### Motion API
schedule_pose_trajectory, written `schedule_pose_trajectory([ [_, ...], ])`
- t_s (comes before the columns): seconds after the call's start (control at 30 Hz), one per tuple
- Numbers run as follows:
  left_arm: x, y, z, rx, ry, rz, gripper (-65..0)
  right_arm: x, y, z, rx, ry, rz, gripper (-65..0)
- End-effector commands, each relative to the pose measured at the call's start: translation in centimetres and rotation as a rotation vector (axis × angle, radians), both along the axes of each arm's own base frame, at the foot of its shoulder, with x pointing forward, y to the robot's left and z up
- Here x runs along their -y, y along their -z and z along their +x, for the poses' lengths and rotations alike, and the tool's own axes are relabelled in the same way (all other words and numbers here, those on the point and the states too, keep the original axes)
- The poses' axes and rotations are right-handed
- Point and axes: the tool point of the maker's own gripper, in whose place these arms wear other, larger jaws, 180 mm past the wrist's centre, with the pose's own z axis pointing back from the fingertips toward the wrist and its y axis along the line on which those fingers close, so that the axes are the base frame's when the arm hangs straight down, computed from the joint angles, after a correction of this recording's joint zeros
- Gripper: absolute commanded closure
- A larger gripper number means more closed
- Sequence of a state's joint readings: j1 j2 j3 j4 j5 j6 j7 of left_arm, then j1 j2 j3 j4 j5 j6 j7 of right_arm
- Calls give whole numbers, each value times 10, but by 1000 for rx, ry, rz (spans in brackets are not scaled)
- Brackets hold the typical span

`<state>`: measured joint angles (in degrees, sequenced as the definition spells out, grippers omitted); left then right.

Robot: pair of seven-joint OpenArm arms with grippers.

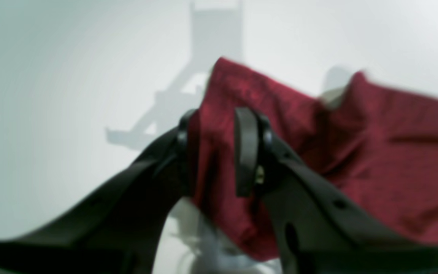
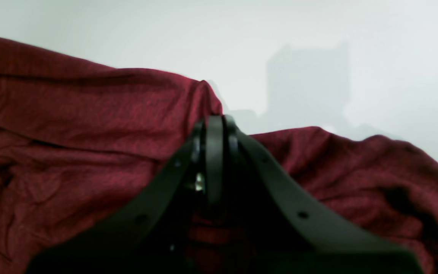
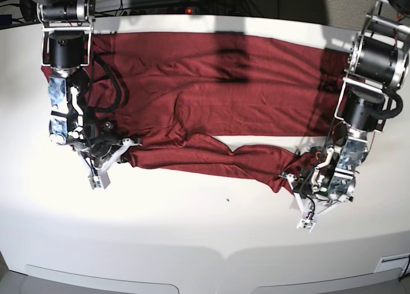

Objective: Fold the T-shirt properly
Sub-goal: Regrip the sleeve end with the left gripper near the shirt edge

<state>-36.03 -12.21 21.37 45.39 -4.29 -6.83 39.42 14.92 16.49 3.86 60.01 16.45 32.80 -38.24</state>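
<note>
And here's the shirt, dark red, thin and soft, sprawled across the counter with its upper part over toward the far edge and a rumpled strip nearer the near edge! Look at that cloth: the far part lies in broad, fairly smooth panels with long creases, while the near strip bunches into rounded ridges and a wavy hem. Between the two, over on the side of the left arm, a narrow wedge of pale counter shows through.

Down to the left jaws, and they're spread, a moderate gap between the dark, ridged fingers, with maroon knit showing between them. A squarish flap of fabric comes to a blunt corner just beyond the tips; whether they touch the cloth, I cannot tell. They're working above the near strip's end, toward the counter's near right corner.

Across to the right jaws, pressed together on a pinch of the shirt, right by a peaked fold at the near hem! Soft wrinkles fan away on both sides, one stretch pulled fairly flat, the other puffed into plump, rolling folds. Under it all, the counter is smooth, pale and matte, with blocky grey shadows falling beside the fabric.
</note>
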Motion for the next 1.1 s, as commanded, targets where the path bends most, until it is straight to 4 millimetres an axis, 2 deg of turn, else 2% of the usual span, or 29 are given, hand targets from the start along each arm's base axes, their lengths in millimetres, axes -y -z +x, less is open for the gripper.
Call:
schedule_pose_trajectory([
  [0.0,-2,-25,19,68,2,8,-155,4,5,-7,-47,-17,-34,0],
  [0.37,-4,-29,23,97,14,35,-164,4,5,-7,-46,-17,-34,0],
  [0.43,-4,-28,23,96,14,34,-233,4,5,-7,-47,-17,-34,0],
  [0.53,-4,-28,23,96,13,35,-436,4,5,-7,-46,-17,-34,0],
  [0.57,-4,-29,23,96,13,34,-457,4,5,-7,-46,-16,-34,0],
  [0.7,-4,-27,21,81,8,34,-452,4,5,-7,-46,-16,-34,0],
  [0.8,4,-18,9,-4,-32,-48,-452,5,5,-7,-46,-16,-34,0],
  [1.0,38,-43,16,39,74,-154,-451,4,5,-7,-47,-17,-34,0],
  [1.07,48,-46,16,47,105,-201,-451,4,5,-8,-50,-17,-35,0],
])
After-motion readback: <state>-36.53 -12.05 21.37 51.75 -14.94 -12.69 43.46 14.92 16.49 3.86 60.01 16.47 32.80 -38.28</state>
